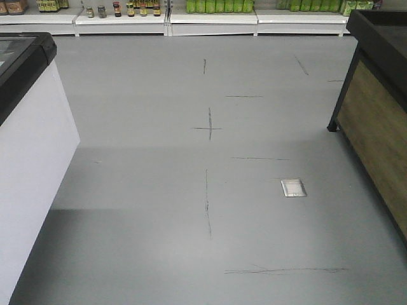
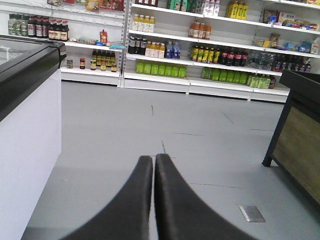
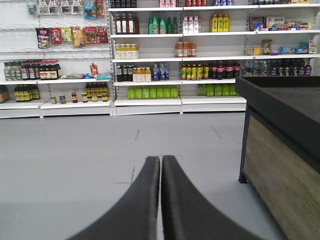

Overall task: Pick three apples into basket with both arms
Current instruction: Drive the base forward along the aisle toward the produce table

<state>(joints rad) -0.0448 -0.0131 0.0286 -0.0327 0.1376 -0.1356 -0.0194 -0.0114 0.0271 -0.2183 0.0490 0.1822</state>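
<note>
No apples and no basket show in any view. My left gripper (image 2: 154,158) is shut and empty, its two black fingers pressed together and pointing out over a grey shop floor. My right gripper (image 3: 161,159) is also shut and empty, pointing the same way over the floor. Neither arm shows in the front-facing view.
A white chest freezer with a black rim (image 1: 28,127) stands close on the left. A dark wood-panelled display stand (image 1: 378,108) stands on the right. Stocked shelves (image 3: 150,65) line the far wall. A metal floor plate (image 1: 293,187) lies in the grey floor.
</note>
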